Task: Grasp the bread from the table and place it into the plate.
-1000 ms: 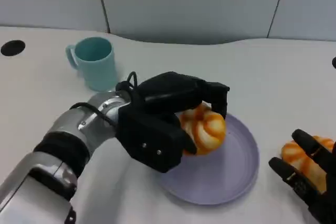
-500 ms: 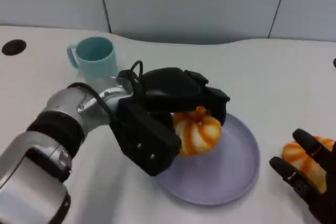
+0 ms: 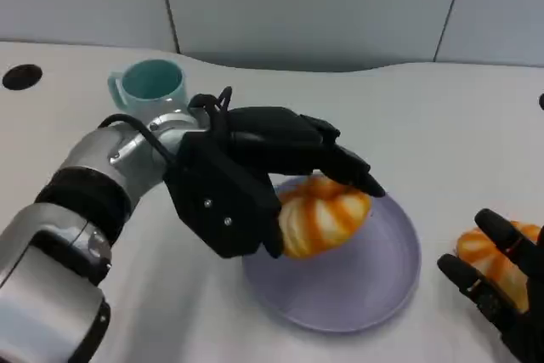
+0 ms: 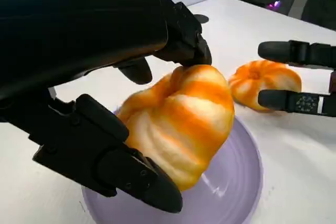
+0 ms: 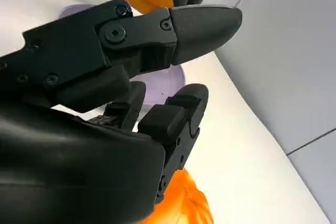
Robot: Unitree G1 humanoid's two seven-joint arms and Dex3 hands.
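Bread (image 3: 323, 214), a plump orange-and-cream striped bun with soft pumpkin-like ridges, sits in the left hand (image 3: 255, 180) just above the far-left part of the plate (image 3: 374, 286), which lies toward the near edge of the table (image 3: 442, 125). The black fingers (image 4: 121, 169) curl around it from above and below, the upper ones arching over its top and the lower one pressing under its side, but the hold looks loose; whether the bun's underside already touches the plate is hard to tell from these angles. The step in hand appears to be the placing itself: the carry is done and what remains is to lower the bun onto the plate's flat middle and spread the fingers so it settles without rolling. The plate is a smooth, shallow lilac disc with a low raised rim, probably plastic. A second striped bun (image 3: 489, 261) lies on the table near the right corner, with the right hand (image 3: 497, 291) resting over it, fingers apart and not clearly gripping it. A pale teal mug (image 3: 153, 91) with a handle stands toward the far left.
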